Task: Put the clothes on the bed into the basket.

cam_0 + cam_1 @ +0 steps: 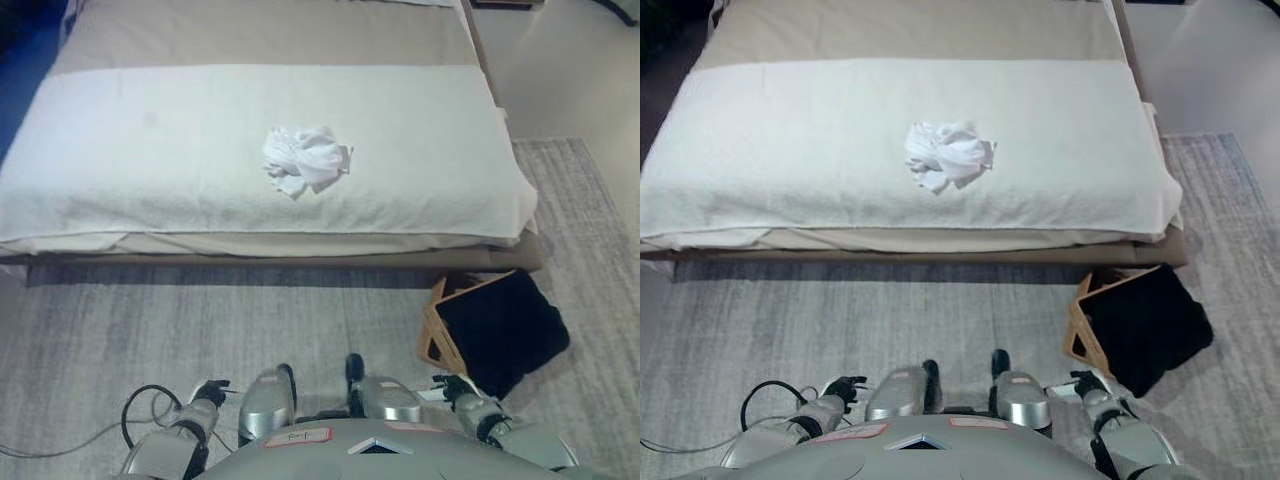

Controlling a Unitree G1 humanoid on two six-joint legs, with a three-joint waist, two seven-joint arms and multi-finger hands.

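A crumpled white piece of clothing (305,158) lies near the middle of the bed's white blanket (130,170). The basket (495,330), a tan frame with a black liner, stands tilted on the rug at the bed's right front corner. My left hand (208,392) is low at the bottom left, over the rug and far from the bed. My right hand (452,385) is low at the bottom right, just in front of the basket's near corner. Neither hand holds anything that I can see.
The bed (270,35) spans the upper view, with a beige sheet behind the blanket. A grey rug (200,330) covers the floor between me and the bed. Bare pale floor (560,70) lies to the right of the bed.
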